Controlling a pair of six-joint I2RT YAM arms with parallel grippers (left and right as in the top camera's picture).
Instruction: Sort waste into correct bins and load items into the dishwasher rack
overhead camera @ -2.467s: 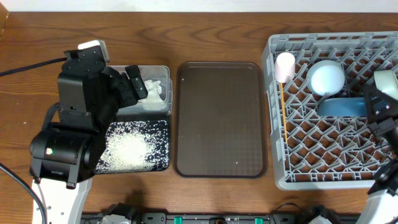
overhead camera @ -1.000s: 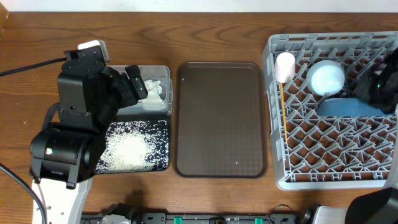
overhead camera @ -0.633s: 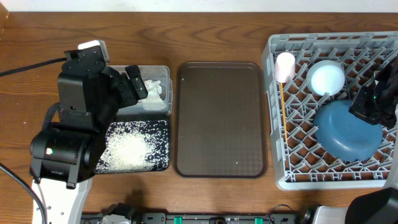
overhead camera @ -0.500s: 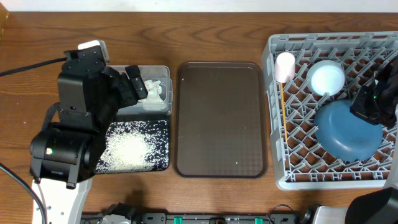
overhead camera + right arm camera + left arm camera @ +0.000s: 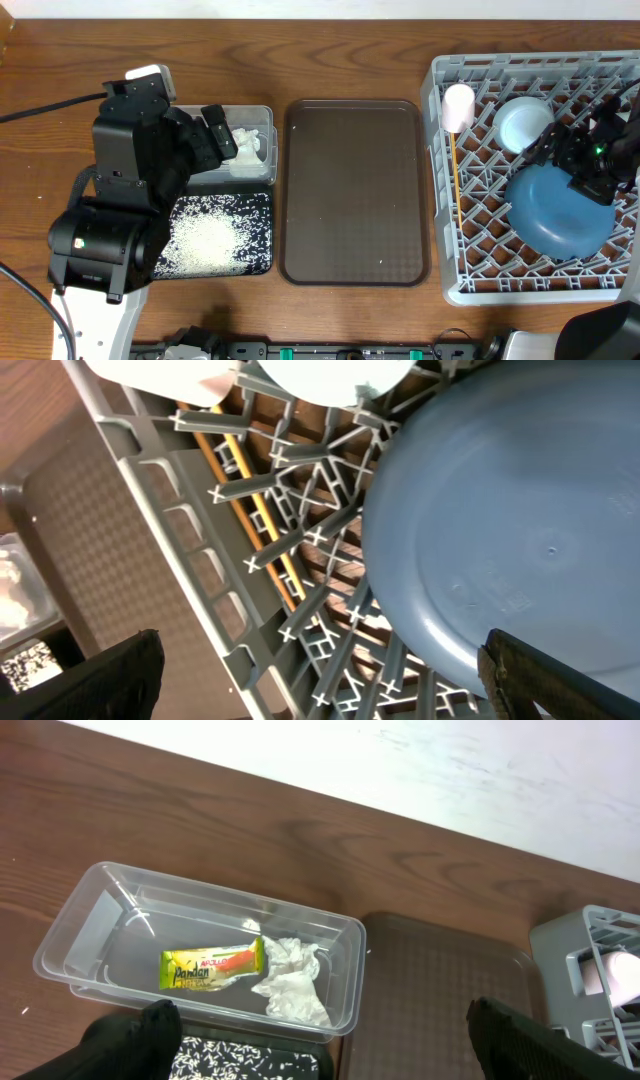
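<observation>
The grey dishwasher rack [image 5: 470, 262] fills the right side. In it lie a dark-blue plate [image 5: 556, 212], face down, a small white bowl [image 5: 527, 122], a pink cup [image 5: 458, 105] and wooden chopsticks [image 5: 453, 168]. My right gripper [image 5: 566, 160] hovers open just above the plate's upper edge, holding nothing; the plate [image 5: 520, 530] and chopsticks [image 5: 255, 510] show between its jaws [image 5: 320, 665]. My left gripper [image 5: 320, 1032] hangs open over the clear tub [image 5: 90, 915], which holds a yellow-green wrapper [image 5: 210, 967] and a crumpled napkin [image 5: 290, 984]. Rice lies in the black bin [image 5: 262, 200].
A brown serving tray [image 5: 355, 190] sits between the bins and the rack. The left arm's bulk [image 5: 125, 190] covers the left part of both bins. Bare wood table [image 5: 330, 50] runs along the far side.
The right gripper opened and let go of the blue plate, which went from standing on edge to lying flat in the rack. The left arm stayed still.
</observation>
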